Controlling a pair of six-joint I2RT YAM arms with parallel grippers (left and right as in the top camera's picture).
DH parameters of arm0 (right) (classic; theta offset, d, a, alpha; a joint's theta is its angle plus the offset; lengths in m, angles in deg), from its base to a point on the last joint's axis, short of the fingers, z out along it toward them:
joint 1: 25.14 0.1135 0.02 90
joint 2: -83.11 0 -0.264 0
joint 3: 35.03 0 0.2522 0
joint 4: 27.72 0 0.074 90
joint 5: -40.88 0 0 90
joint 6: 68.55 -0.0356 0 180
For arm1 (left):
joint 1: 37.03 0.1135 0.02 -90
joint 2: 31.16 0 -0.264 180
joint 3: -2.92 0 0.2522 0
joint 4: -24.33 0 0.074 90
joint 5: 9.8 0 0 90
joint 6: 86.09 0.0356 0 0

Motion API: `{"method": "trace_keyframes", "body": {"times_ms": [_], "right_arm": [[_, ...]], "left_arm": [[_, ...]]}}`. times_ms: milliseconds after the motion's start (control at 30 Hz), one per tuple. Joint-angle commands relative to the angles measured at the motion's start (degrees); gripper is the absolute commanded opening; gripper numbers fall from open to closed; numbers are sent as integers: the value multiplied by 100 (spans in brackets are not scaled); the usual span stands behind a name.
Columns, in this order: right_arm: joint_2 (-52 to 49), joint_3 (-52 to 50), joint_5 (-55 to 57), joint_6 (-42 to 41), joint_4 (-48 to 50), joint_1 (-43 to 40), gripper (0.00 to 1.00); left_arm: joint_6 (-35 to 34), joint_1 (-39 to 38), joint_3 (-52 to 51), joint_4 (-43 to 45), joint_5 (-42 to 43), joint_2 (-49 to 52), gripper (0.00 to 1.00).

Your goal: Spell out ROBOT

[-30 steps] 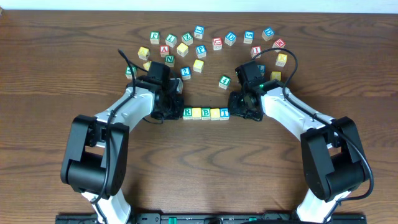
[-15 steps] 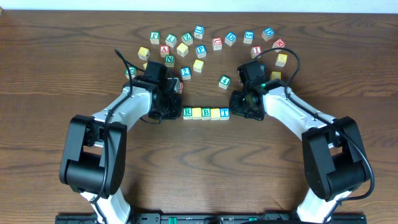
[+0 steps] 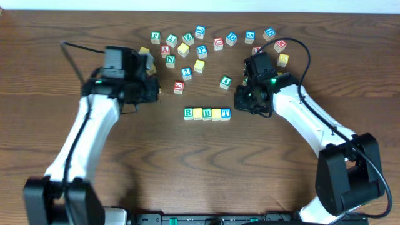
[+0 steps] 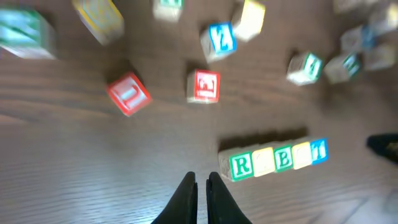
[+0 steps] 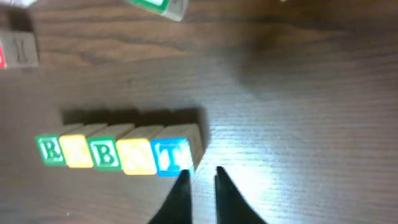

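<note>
Five letter blocks stand in a row [image 3: 207, 114] reading R, O, B, O, T in mid-table. The row also shows in the left wrist view [image 4: 273, 160] and the right wrist view [image 5: 115, 152]. My left gripper [image 3: 152, 92] is shut and empty, up and to the left of the row; in its wrist view the fingers [image 4: 201, 182] hover over bare wood, left of the R. My right gripper [image 3: 240, 103] is shut and empty; its fingertips [image 5: 200, 177] sit just right of the blue T block [image 5: 171, 157].
Several loose letter blocks [image 3: 200, 40] lie scattered across the back of the table. A red block [image 3: 179, 87] lies between my left gripper and the row, and a green block [image 3: 225, 82] lies behind the row's right end.
My left arm has pulled back from the R end of the row, up and to the left. My right gripper has drawn slightly away from the T block. The row has not moved.
</note>
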Motion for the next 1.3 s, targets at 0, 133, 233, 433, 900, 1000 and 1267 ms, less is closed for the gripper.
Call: {"method": "trace_keyframes", "body": {"times_ms": [0,133,233,433,900,1000,1267], "right_arm": [[-13,9,-155,-42,-98,361,5],[-247,-59,-140,-181,-186,778,1],[-435,-61,116,-330,-245,964,1],[-702,-61,219,-452,-225,940,1],[-868,-61,354,-566,-9,848,1],[-868,-61,356,-564,13,848,2],[-868,-61,356,-562,55,828,2]], "left_arm": [[-37,343,94,-48,-129,-514,8],[-37,643,92,-177,-142,-595,8],[-35,702,92,-219,-186,-595,8],[-35,702,92,-214,-186,-595,8],[-35,699,92,-214,-184,-595,8],[-35,699,92,-214,-184,-595,8],[-35,699,92,-214,-181,-595,8]]}}
